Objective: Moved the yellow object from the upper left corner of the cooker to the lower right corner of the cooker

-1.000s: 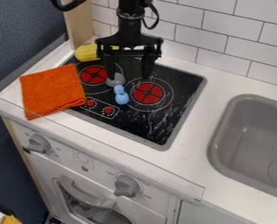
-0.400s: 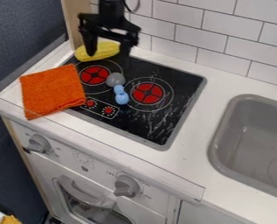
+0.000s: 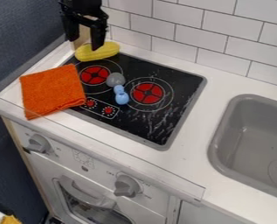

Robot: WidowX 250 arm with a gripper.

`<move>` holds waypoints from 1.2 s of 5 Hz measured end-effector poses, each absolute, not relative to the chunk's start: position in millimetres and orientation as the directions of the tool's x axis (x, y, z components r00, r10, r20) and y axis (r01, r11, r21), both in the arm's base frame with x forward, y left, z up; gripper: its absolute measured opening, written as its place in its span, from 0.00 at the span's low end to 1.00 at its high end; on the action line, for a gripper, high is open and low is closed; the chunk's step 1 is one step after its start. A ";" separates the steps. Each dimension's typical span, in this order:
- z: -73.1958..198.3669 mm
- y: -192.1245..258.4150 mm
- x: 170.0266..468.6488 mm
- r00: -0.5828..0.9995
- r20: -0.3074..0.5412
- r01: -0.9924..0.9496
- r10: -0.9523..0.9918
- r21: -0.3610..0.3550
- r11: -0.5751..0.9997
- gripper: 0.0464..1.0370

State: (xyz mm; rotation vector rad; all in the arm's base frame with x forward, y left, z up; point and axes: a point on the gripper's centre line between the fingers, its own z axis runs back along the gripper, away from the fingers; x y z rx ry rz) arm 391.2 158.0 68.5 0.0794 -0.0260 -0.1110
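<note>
Black pincer (image 3: 84, 43), its fingers (image 3: 98, 38) apart, hangs near a yellow object (image 3: 99, 53), with an orange cloth (image 3: 51, 91) nearer the camera.

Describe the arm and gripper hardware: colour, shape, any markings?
All black. The visible end of the arm is a chunky dark block. Below it, the gripper has an angular crosspiece carrying two dark, blunt, slab-like fingers. I can't make out any markings on it.

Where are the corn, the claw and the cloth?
Corn (image 3: 97, 54), camera view, middle of its side.
Claw (image 3: 84, 43), camera view, midway between its fingertips.
Cloth (image 3: 53, 91), camera view, middle of its top.
</note>
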 end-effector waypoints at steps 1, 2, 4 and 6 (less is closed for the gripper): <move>58.0 160.6 401.8 0.968 0.006 0.248 -0.249 0.080 0.965 0.96; 52.4 159.0 405.7 0.932 0.024 0.357 -0.361 0.097 0.929 0.96; 48.6 161.6 420.0 0.913 0.049 0.399 -0.405 0.099 0.912 0.96; 34.2 167.9 427.0 0.922 0.015 0.383 -0.386 0.100 0.918 0.96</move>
